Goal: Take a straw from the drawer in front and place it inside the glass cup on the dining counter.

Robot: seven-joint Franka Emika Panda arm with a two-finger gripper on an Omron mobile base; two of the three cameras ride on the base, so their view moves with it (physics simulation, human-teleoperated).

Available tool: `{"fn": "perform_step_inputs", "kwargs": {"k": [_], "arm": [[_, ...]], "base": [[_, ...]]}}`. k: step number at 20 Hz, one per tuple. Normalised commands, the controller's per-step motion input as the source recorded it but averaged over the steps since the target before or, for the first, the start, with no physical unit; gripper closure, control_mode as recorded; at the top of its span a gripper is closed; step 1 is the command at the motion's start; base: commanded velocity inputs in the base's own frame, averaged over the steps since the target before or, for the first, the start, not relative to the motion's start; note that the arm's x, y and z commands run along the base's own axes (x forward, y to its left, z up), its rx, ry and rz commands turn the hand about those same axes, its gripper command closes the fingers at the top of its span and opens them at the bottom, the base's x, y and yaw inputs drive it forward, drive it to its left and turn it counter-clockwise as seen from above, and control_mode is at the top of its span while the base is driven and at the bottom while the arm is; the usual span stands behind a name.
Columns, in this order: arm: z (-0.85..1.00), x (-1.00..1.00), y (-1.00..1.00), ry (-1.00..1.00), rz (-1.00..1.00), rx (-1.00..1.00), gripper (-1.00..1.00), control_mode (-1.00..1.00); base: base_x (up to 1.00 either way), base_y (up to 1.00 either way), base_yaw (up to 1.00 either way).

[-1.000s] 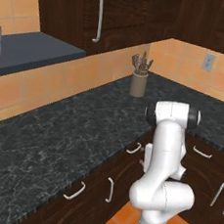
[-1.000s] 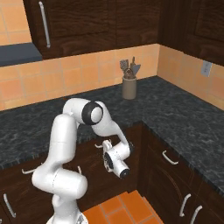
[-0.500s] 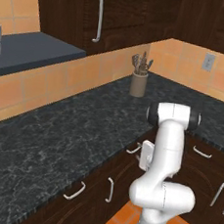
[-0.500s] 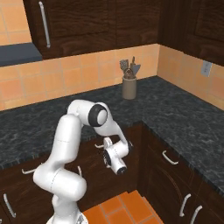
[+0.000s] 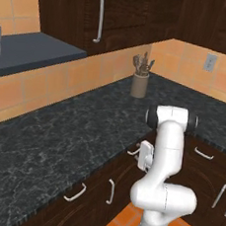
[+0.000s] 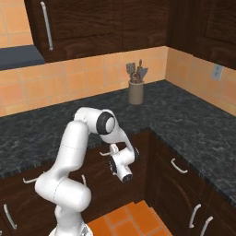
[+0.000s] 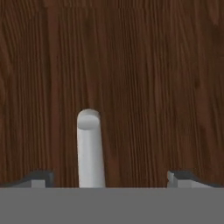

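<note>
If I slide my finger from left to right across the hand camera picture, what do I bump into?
Left dark finger tip → silver curved handle on the dark-brown wooden drawer front → right dark finger tip. The jaws stand wide open, with the handle between them, nearer the left tip.

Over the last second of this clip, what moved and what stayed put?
The gripper edged closer to the drawer front, its open fingers now straddling the silver handle. Nothing is gripped yet. The drawer stays shut; the utensil holder and black counter are unchanged.

Arm folded low, gripper (image 7: 108, 179) wide.
</note>
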Motion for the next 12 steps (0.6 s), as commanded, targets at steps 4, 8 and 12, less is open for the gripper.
{"fn": "perform_step_inputs", "kwargs": {"k": [4,8,12], "arm": [[-0.34,0.24,0.00,0.03,0.00,0.00,-1.00,-1.00],[-0.42,0.34,0.00,0.08,0.00,-0.01,-1.00,-1.00],[-0.36,0.38,0.04,0.09,0.00,-0.04,1.00,-1.00]], "base": [[0.00,0.00,0.00],[0.00,0.00,0.00],[0.00,0.00,0.00]]}}
